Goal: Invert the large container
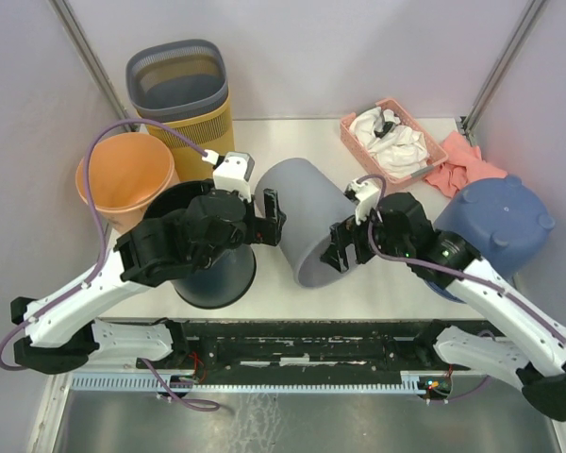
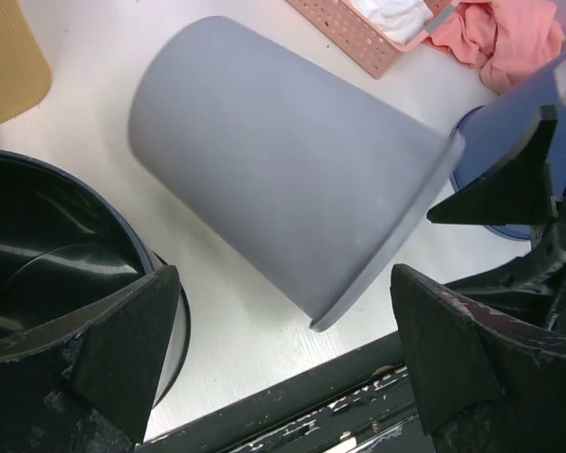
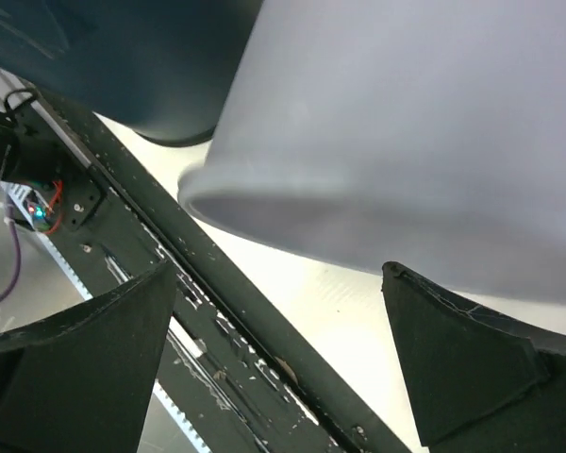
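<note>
The large grey container [image 1: 307, 212] lies on its side in the middle of the table, with its closed base toward the far side and its rimmed mouth toward the near edge. It fills the left wrist view [image 2: 283, 179] and the top of the right wrist view [image 3: 406, 123]. My left gripper [image 1: 274, 219] is open and empty above the container's left flank; its jaws stand wide apart, higher than the rim [image 2: 283, 288]. My right gripper [image 1: 344, 247] is open and empty at the right side of the rim, jaws wide under it [image 3: 278, 283].
A dark navy bucket [image 1: 212, 274] stands upright under my left arm. An upturned blue bucket [image 1: 495, 226] sits at the right. An orange bucket [image 1: 123, 175] and a yellow mesh-topped basket [image 1: 184, 94] are at the back left. A pink tray of white cloths [image 1: 351, 142] and a pink cloth [image 1: 462, 170] are at the back right.
</note>
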